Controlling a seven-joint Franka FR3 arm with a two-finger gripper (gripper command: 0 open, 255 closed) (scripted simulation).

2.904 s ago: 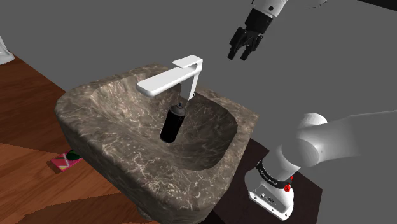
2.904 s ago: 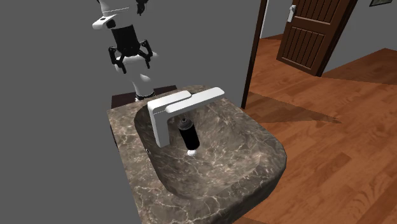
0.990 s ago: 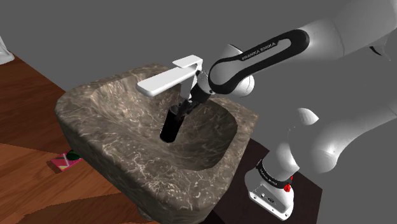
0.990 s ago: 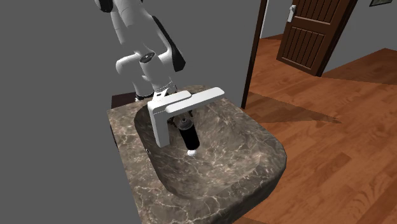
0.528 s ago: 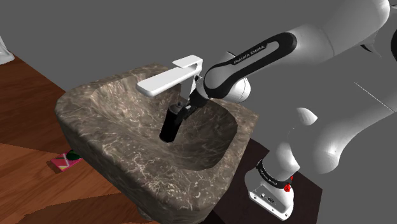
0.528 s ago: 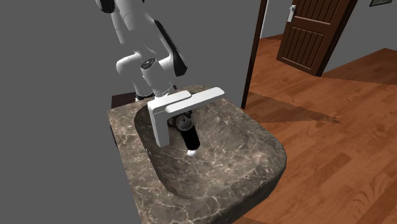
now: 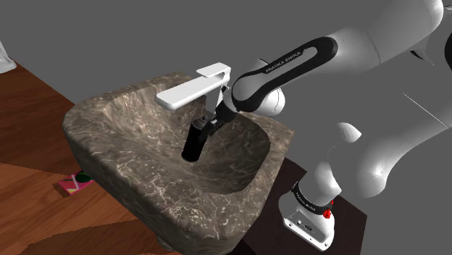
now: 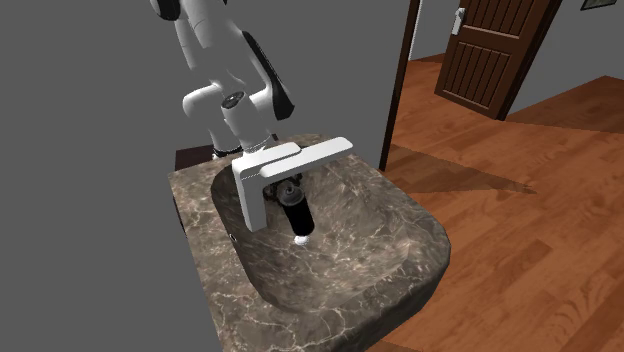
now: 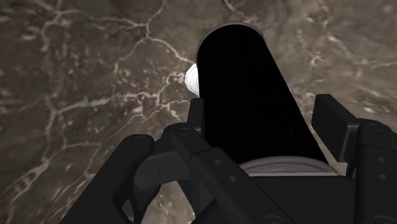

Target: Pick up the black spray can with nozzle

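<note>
**Shoulder view.** The black spray can (image 7: 193,147) stands tilted in the basin of the marbled sink (image 7: 109,123), directly beneath the spout of the white faucet (image 7: 194,88). I have the arm reached in under that spout, and the gripper (image 7: 205,124) is at the can's upper end. The can's lower end rests on the basin floor, so it has not been lifted.

**Second exterior view.** The spray can (image 8: 295,212) lies along the basin slope, its base lowest. The faucet (image 8: 290,158) hides the hand, so I cannot judge contact here. The sink rim (image 8: 400,215) is bare.

**Wrist view.** The can (image 9: 235,70) runs away from the gripper (image 9: 261,108), between its fingers (image 9: 331,121). A thin strip of marble shows between the can and one finger, so I judge the jaws parted and astride it, not clamped.

**Progress.** The approach and alignment look complete. Closing on the can and lifting it clear of the faucet are not yet done. The spout overhead may obstruct a straight upward withdrawal.
</note>
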